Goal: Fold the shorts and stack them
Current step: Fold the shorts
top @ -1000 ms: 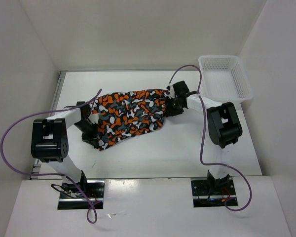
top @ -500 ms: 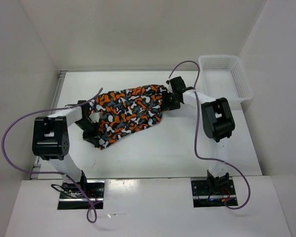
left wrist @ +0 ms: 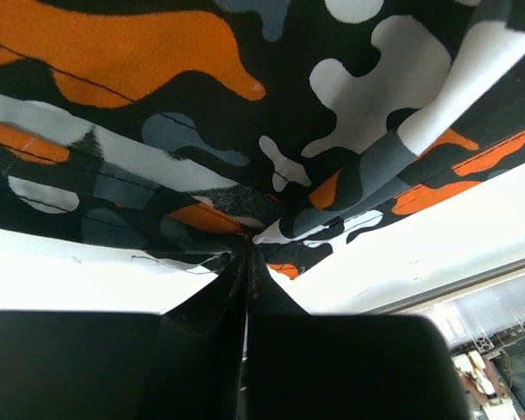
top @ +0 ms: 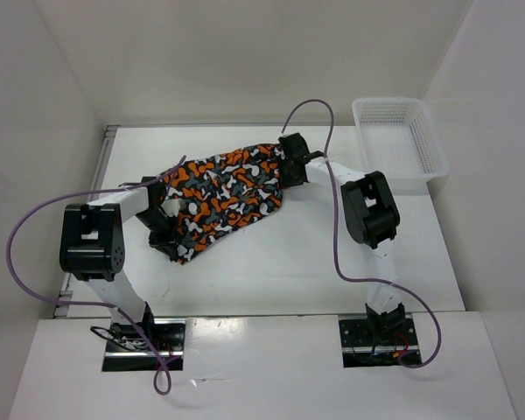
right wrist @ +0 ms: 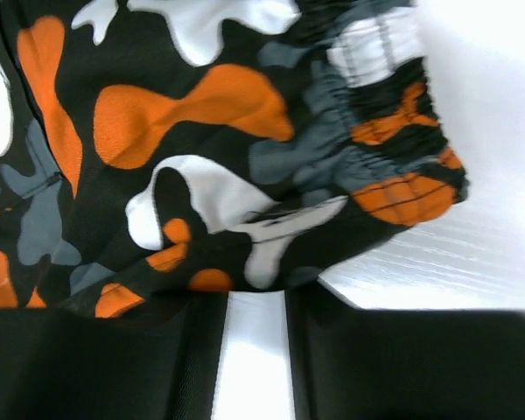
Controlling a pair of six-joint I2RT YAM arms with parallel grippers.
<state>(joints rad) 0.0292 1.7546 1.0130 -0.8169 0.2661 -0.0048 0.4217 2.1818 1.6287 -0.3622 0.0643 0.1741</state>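
On the white table (top: 332,271) between white walls, mid-fold of soft orange, black, white and grey-teal camouflage shorts (top: 223,188) at centre, pinched tight by left gripper (left wrist: 247,258), right gripper (right wrist: 255,306) slightly apart at waistband, hold unclear; next, likely needing firm right grip.

**Camouflage shorts spread aslant, not yet folded**

I'm looking at the shorts (top: 223,197) now: soft cloth, a busy print of orange, black, white and grey-teal blotches. They lie left of centre on the table (top: 332,271), spread in a rough wedge. It runs from a wide left end up to a narrower upper-right end. At the lower-left, the cloth draws into one tight pinched point, creases fanning out from it. At the upper-right, the gathered waistband (right wrist: 394,149) sits puckered and wrinkled.
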